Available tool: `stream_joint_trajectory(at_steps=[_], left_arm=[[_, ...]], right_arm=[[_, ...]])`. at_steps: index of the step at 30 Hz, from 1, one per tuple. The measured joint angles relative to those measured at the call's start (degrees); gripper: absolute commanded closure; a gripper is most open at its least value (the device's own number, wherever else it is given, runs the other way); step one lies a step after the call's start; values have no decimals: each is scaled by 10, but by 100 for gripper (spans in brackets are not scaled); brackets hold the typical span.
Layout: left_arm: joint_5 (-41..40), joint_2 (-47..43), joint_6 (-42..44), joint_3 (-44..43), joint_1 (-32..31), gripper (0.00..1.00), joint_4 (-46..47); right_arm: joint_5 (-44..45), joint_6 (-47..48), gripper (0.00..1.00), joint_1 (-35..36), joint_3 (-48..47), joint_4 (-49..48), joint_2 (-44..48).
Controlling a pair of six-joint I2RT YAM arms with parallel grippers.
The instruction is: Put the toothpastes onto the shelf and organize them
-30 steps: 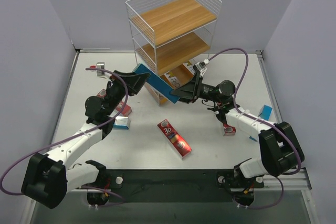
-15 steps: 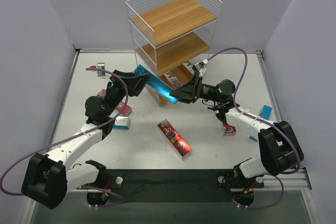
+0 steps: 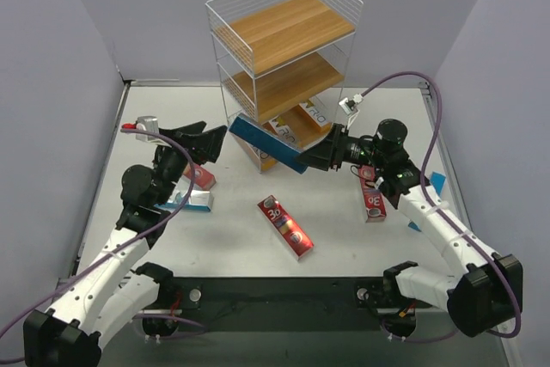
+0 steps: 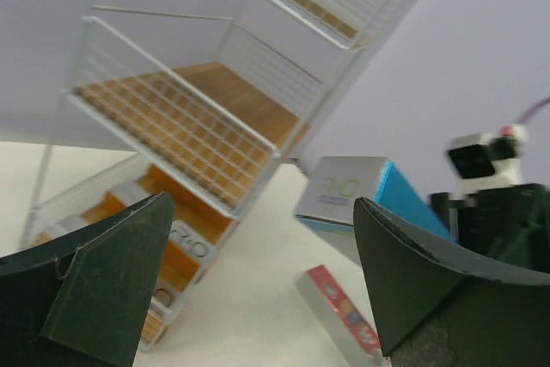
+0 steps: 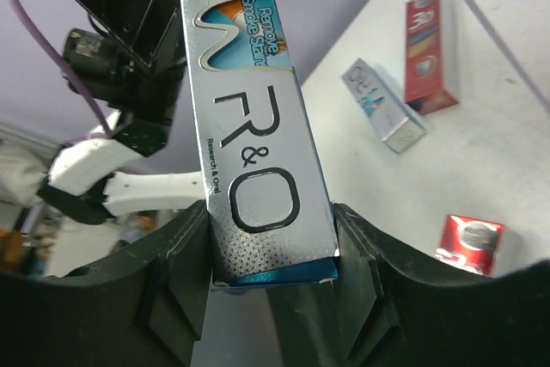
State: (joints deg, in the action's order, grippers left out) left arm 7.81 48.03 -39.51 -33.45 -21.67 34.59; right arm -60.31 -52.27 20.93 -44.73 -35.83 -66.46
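R pincer point(image 3: 316, 159) clamped on blue carton point(image 3: 266, 145) by shelf point(image 3: 284, 36) btm tier, L pincer point(image 3: 215, 139) agape — just beside carton

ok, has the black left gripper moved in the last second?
Yes. The black left gripper backed leftward, away from the white wire shelf with wooden boards, and its jaws opened.

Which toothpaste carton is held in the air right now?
The blue R&O carton, gripped at one end by the right gripper, in the air beside the shelf. The rest lie on the table or the shelf's bottom board.
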Motion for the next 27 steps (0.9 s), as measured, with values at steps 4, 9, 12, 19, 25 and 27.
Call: stream_joint_trajectory(at_steps=[4, 9, 12, 19, 25, 27], left_arm=[[-78, -43, 77, 2, 5, 3, -83], [-176, -85, 172, 18, 7, 3, -167], [-223, -102, 222, 31, 8, 2, -198], [-302, -112, 302, 63, 8, 3, -229], [-333, -102, 346, 99, 8, 3, -226], [-336, -94, 356, 104, 8, 3, -224]], right_arm=[[43, 156, 86, -7, -67, 209, 43], [116, 295, 87, -23, -137, 401, 72], [172, 352, 87, -25, -171, 482, 77], [308, 422, 88, -16, -235, 562, 61], [445, 465, 88, 51, -292, 556, -3], [480, 476, 88, 72, -310, 545, -32]])
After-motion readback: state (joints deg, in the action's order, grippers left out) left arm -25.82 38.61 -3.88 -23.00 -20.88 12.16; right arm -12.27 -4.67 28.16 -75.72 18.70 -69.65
